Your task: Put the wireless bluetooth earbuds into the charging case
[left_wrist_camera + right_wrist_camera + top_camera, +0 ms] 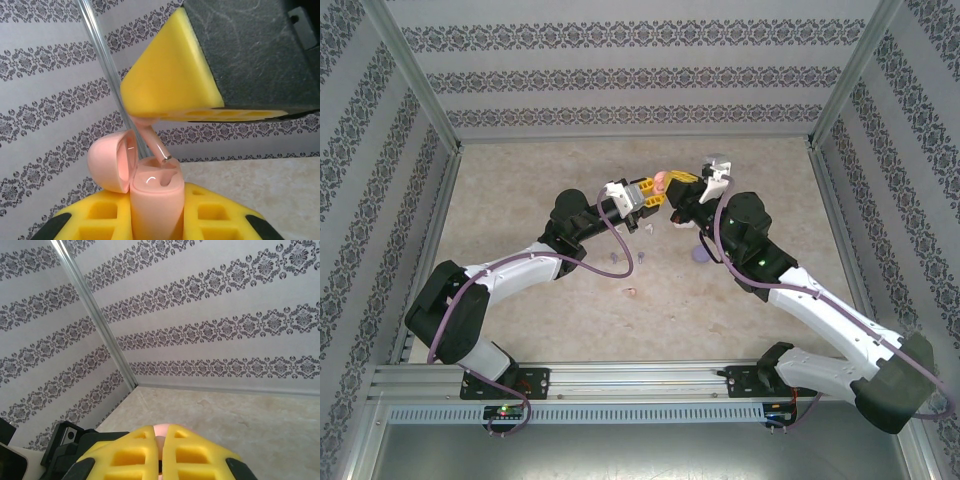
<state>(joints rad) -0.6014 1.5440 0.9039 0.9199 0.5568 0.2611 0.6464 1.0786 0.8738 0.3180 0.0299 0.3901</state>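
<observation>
Yellow fingers of the left hand [156, 217] sit lowest and closest in the left wrist view, closed on the body of the pink case [152, 195], which stands upright between them. Its lid [112, 160] is swung open to the left, so the wells on top are exposed.

Directly above, the right hand [161, 442] reaches in level from the right, closed on the pink earbud [152, 140]. Its head is pinched between the pads and its stem hangs free below them.

The stem is the thing to watch. Its long axis slants down and to the right in the left wrist view rather than running straight along the case's upright axis. Its metal tip is at the far rim of the case mouth, and it is unclear whether the two are touching or just apart.

In the top view both hands meet high over the middle of the surface [520, 190], well clear of the loose pieces lying below.

The coming move probably calls for straightening the stem over a well, then a short push downward by the right hand while the left keeps the case upright.
</observation>
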